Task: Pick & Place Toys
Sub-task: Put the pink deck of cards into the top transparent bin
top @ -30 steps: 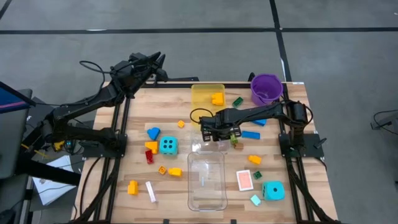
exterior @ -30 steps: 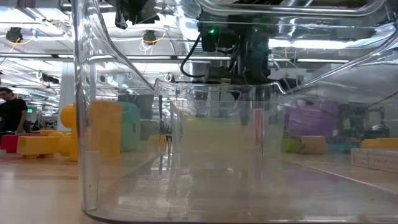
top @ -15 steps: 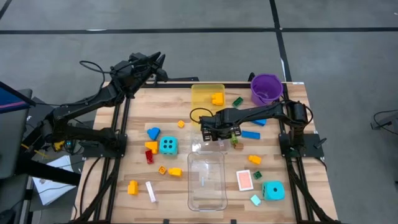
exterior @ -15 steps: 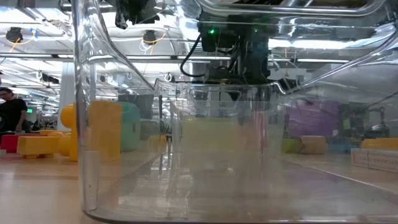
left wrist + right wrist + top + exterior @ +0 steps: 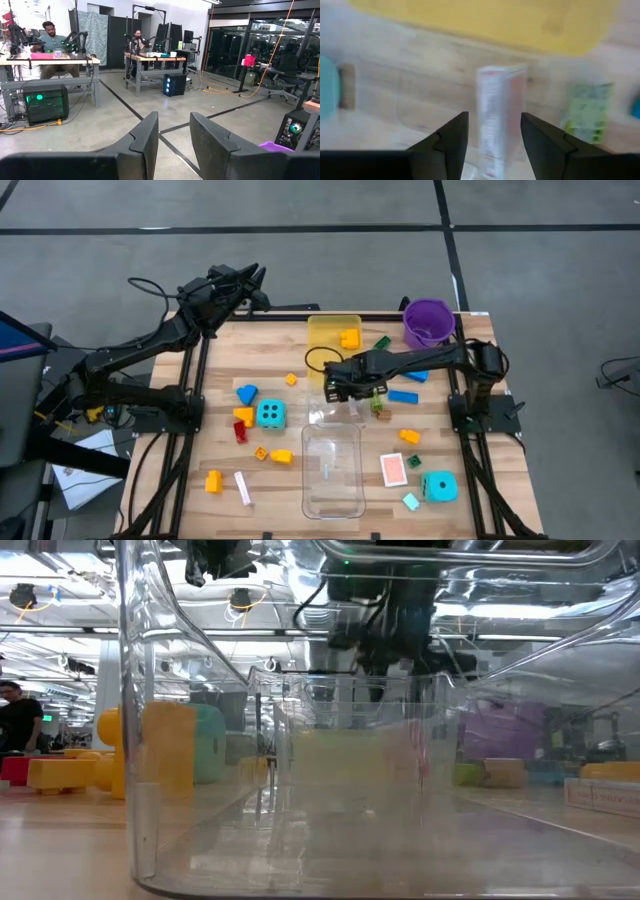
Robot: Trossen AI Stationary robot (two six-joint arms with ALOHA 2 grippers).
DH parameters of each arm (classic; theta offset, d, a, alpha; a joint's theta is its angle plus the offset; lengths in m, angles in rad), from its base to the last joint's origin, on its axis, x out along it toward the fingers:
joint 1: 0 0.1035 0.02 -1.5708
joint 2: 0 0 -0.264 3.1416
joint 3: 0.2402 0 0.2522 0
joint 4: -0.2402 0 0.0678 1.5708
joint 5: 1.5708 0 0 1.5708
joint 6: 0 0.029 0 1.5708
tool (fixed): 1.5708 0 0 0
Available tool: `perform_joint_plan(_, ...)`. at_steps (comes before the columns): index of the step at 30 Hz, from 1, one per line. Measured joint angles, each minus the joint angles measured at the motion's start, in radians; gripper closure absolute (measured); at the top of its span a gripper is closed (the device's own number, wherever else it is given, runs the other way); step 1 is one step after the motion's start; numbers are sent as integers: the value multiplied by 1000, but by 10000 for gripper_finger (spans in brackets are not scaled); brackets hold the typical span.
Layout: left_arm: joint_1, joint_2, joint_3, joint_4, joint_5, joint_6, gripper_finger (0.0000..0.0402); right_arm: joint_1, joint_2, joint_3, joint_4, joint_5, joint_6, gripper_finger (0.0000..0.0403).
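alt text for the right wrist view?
A pink-and-white card box stands on edge past the right gripper, jaws open and apart from it. Behind it: wood table, yellow tray, blurred green piece.

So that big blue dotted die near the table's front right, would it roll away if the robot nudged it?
Probably not far. The die is a cube resting flat on one face on the wooden table, so a push would likely slide it or tip it once. It looks chunky for a toy yet probably light, and may be wide for a pincer.
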Motion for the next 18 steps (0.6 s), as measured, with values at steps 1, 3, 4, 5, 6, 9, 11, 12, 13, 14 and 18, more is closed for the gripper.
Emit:
perform_joint_plan(1,0,0,0,1,0,0,293,0,-19,0,0,23,0,230)
perform_joint_plan(3,0,0,0,0,0,0,293,2,-59,0,-3,73,5,230)
perform_joint_plan(4,0,0,0,0,0,0,293,4,-78,0,-7,98,8,230)
perform_joint_plan(5,0,0,0,0,0,0,293,6,-98,0,-11,122,10,230)
perform_joint_plan(6,0,0,0,0,0,0,293,9,-117,0,-13,147,11,230)
perform_joint_plan(9,0,0,0,0,1,0,293,27,-182,0,-19,219,11,230)
perform_joint_plan(11,0,0,0,0,1,0,293,48,-222,0,-22,275,6,230)
perform_joint_plan(12,0,0,0,0,1,0,293,60,-241,0,-22,305,1,230)
perform_joint_plan(13,0,0,0,0,0,0,293,75,-261,0,-24,336,0,230)
perform_joint_plan(14,0,0,0,0,0,0,293,91,-282,0,-32,370,0,230)
perform_joint_plan(18,0,0,0,0,0,9,293,172,-353,0,-62,519,-34,230)
